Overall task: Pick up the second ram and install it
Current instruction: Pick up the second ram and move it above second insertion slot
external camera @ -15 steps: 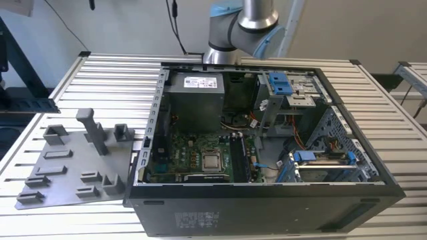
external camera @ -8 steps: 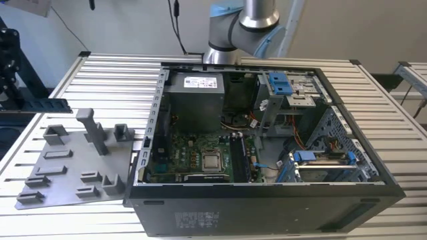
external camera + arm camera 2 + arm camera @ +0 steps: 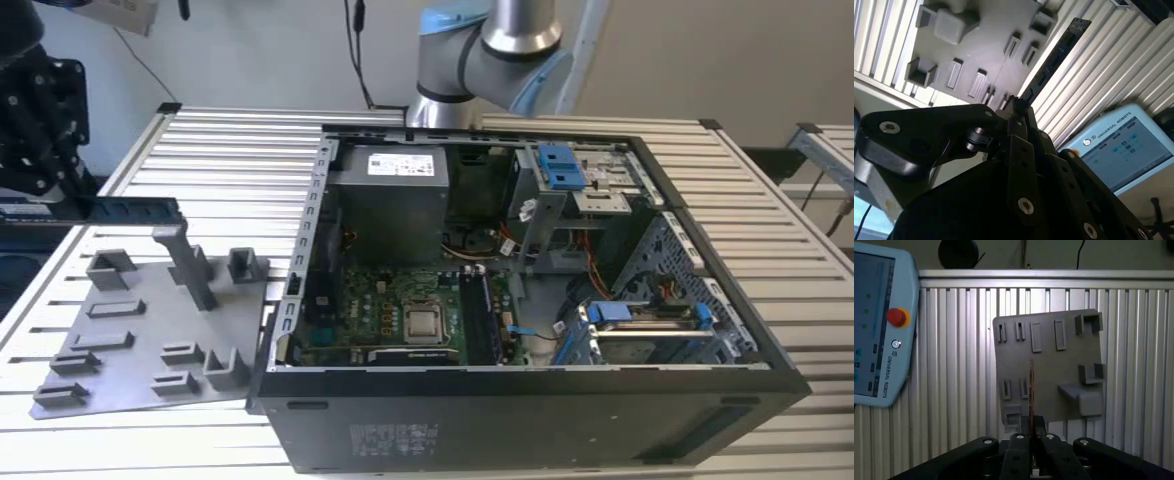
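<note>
The hand (image 3: 1016, 108) is clamped on the middle of the ram (image 3: 1054, 60). The stick juts out level over the grey fixture plate (image 3: 127, 375) on the slatted desk (image 3: 227, 150) — to the exterior view's left of the open case (image 3: 534, 425). A pendant (image 3: 879, 330) with a red button sits near — its print reads UNIVERSAL ROBOTS.

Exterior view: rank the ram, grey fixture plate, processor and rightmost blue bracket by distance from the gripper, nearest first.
1. ram, held in the gripper, exterior view's left.
2. grey fixture plate, just beneath.
3. processor, inside the case.
4. rightmost blue bracket, exterior view's right.
</note>
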Available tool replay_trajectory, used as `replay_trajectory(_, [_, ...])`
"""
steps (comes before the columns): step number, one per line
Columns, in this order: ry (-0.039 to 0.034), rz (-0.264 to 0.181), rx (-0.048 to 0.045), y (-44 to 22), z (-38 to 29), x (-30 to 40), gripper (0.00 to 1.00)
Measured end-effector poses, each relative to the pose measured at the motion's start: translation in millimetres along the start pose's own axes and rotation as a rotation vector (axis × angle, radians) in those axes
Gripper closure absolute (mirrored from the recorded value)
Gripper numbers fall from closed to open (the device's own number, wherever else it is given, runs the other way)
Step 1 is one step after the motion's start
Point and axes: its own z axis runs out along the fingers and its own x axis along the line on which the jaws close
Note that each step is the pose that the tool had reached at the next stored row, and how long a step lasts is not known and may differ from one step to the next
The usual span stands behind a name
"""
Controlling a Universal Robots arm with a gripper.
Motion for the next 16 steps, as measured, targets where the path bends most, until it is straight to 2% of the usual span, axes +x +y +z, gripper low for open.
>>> replay_trajectory(16, [0.0001, -0.001, -0.0060, -71.5, -2.1, -0.8, 0.85])
